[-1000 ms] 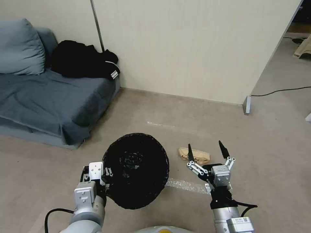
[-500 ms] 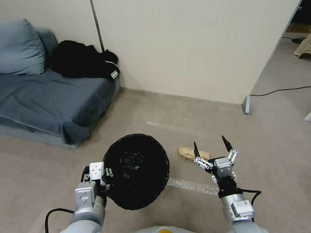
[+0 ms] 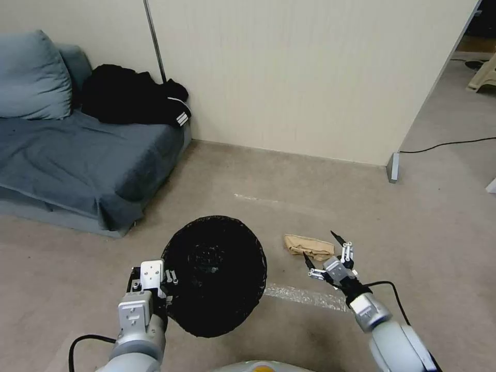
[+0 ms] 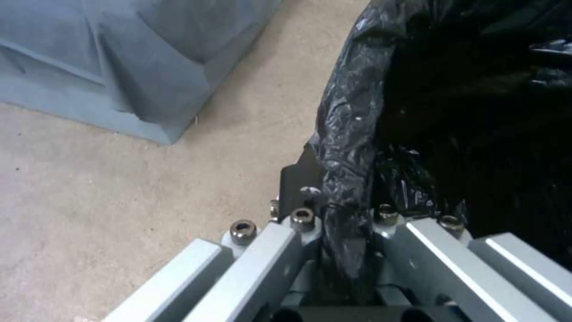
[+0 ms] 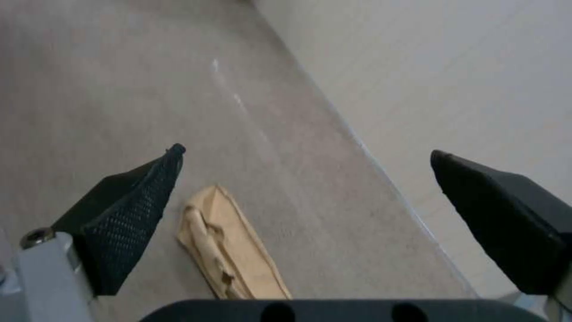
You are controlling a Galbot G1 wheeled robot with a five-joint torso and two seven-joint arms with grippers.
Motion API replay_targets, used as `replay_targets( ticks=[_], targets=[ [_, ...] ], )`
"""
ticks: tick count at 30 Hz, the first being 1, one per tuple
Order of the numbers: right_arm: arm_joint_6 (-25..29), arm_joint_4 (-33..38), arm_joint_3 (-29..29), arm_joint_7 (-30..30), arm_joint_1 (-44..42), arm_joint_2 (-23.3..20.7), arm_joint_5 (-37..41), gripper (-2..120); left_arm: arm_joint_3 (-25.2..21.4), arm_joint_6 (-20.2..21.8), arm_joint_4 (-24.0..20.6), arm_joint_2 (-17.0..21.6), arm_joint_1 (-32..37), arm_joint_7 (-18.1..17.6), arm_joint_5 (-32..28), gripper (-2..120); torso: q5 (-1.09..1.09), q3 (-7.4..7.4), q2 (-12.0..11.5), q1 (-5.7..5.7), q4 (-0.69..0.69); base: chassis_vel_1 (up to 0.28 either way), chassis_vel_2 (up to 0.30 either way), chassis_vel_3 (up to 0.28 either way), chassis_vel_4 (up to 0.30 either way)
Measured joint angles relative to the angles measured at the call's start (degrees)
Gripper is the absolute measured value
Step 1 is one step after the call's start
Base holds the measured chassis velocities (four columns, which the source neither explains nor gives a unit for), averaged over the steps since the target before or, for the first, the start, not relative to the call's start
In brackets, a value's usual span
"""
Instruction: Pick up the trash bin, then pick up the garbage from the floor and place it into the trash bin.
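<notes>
The trash bin [image 3: 214, 274], lined with a glossy black bag, hangs tilted above the floor with its mouth facing me. My left gripper [image 3: 166, 283] is shut on its near-left rim. In the left wrist view the bag-covered trash bin rim [image 4: 351, 134] runs between the left gripper's [image 4: 342, 223] closed fingers. The garbage here is a tan paper wad [image 3: 308, 246] lying flat on the floor right of the bin. My right gripper [image 3: 320, 246] is open and low over its near end. In the right wrist view the tan paper wad [image 5: 229, 250] lies beside one finger [image 5: 128, 210] of the right gripper [image 5: 307, 154].
A blue-grey sofa [image 3: 67, 155] with dark clothing [image 3: 129, 98] on it stands at the left. A cream wall [image 3: 310, 77] closes the back. A black cable [image 3: 444, 145] crosses the floor at right. A shiny tape strip [image 3: 305, 297] lies on the carpet near the right arm.
My right arm has stretched forward and down, bringing its open gripper low over the tan wad. The left gripper and the bin have barely moved.
</notes>
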Motion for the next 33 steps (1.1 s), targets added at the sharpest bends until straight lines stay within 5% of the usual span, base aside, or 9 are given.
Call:
replay_targets(
  ticks=[13, 33],
  targets=[
    [5.97, -20.21, -1.84, 0.0, 12.7, 0.79, -9.06, 100, 0.08, 0.01, 0.04, -0.03, 0.54, -0.05, 1.09, 0, 0.0, 0.0, 0.0, 0.0, 0.0, 0.0, 0.0, 0.0, 0.0],
    [7.7, -36.6, -3.31, 1.83, 22.48, 3.34, -11.8, 100, 0.58, -0.14, 0.05, -0.05, 0.58, -0.07, 1.94, 0, 0.0, 0.0, 0.0, 0.0, 0.0, 0.0, 0.0, 0.0, 0.0]
  ],
)
